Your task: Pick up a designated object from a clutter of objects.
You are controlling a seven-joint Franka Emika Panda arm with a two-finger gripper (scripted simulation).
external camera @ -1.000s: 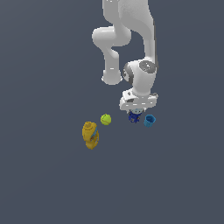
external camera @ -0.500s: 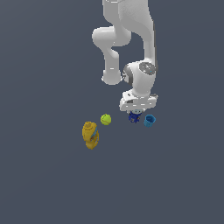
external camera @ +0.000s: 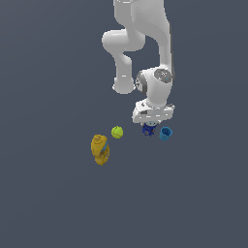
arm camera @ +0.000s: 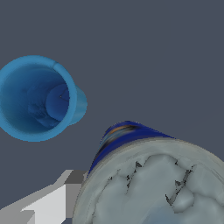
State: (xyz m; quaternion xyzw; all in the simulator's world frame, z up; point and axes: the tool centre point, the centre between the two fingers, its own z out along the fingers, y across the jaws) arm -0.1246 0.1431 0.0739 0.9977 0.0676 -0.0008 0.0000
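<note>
The dark blue can [external camera: 147,131] with a silver-grey lid stands between the yellow-green ball [external camera: 116,131] and the light blue cup [external camera: 165,133]. My gripper [external camera: 149,126] is down over the can and shut on it. In the wrist view the can [arm camera: 131,135] fills the lower part, with its lid close to the camera. One white finger [arm camera: 57,201] lies against the can's side. The other finger is hidden behind the can. The can sits at about the same level as the other items.
The light blue cup [arm camera: 35,98] stands upright close beside the can, its mouth towards the wrist camera. A mustard-yellow irregular object [external camera: 100,149] sits further towards the exterior view's left, beyond the ball. The floor is plain dark grey.
</note>
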